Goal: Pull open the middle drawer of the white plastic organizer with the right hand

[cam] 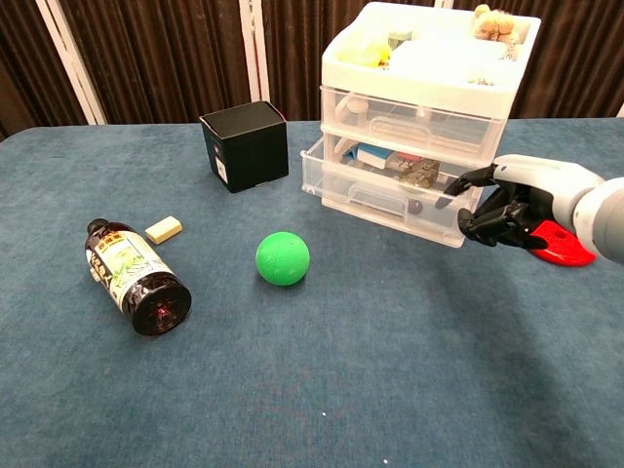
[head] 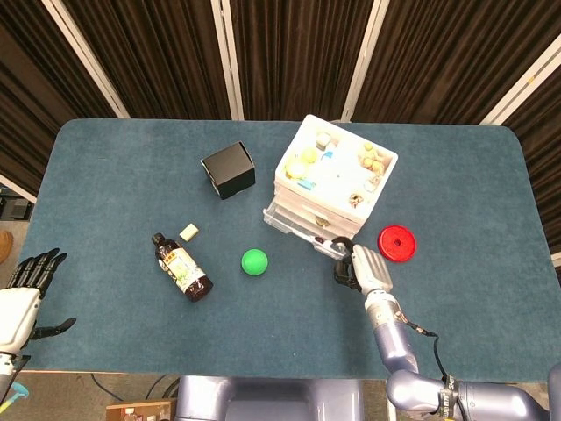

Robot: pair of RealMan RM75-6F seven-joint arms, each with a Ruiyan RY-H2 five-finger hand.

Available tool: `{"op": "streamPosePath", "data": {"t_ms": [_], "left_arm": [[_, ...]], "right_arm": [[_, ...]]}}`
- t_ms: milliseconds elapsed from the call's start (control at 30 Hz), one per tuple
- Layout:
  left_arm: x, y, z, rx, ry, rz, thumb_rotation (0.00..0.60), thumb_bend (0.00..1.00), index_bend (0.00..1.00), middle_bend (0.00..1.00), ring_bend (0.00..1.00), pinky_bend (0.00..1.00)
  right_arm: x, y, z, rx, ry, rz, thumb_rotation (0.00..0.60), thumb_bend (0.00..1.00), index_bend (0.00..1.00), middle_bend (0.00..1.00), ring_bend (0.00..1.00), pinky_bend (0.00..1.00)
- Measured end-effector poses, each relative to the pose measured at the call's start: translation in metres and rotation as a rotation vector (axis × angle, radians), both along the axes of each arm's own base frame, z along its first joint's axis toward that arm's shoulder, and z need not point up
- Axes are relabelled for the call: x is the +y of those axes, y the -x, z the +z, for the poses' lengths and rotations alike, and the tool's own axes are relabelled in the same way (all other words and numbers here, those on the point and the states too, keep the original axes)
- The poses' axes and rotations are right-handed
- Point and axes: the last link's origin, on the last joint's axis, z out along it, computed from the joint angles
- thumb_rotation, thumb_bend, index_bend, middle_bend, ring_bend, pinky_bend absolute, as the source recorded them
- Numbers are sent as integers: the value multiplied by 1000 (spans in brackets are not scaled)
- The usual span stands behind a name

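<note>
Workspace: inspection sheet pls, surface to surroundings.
Surface: blue table.
Job's things: white organizer, three drawers; a lower one juts out.
Clutter: black box, green ball, bottle lying down, small tan block, red disc.
Hands: right robot hand at the jutting drawer's right front corner, fingers curled, one extended, contact unclear; left robot hand open at table edge.
Cables: black lead on right arm.
Surroundings: dark curtains.

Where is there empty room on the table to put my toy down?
The near strip in front of the green ball and bottle is bare. So is the far left corner, left of the black box. It is crowded between the white organizer, right hand and red disc.
</note>
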Motion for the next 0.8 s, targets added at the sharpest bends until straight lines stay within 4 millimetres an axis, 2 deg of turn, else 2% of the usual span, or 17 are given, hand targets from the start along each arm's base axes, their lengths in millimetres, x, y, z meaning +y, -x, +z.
{"op": "streamPosePath", "data": {"t_ms": [167,633,700,767,800], "left_arm": [[0,0,0,-2,1,0,600,8,0,0,0,0],[-1,-1,0,-2,3,0,600,9,0,0,0,0],[-1,-1,0,-1,3,0,600,10,0,0,0,0],[-1,0,0,0,3,-1,600,9,0,0,0,0],[-1,0,0,0,2,-1,600,8,0,0,0,0]], "right_arm": [[5,-3,-3,-7,-19,10,600,684,348,827,851,915],[38,-15,-10,-56,-72,82,600,684,350,827,851,915],[41,-15,-10,-58,-76,85,600,678,253,827,849,915],[43,-15,-10,-57,-74,90,600,608,52,823,843,915],[43,-16,-8,-58,-72,93,600,574,11,821,841,915]]}}
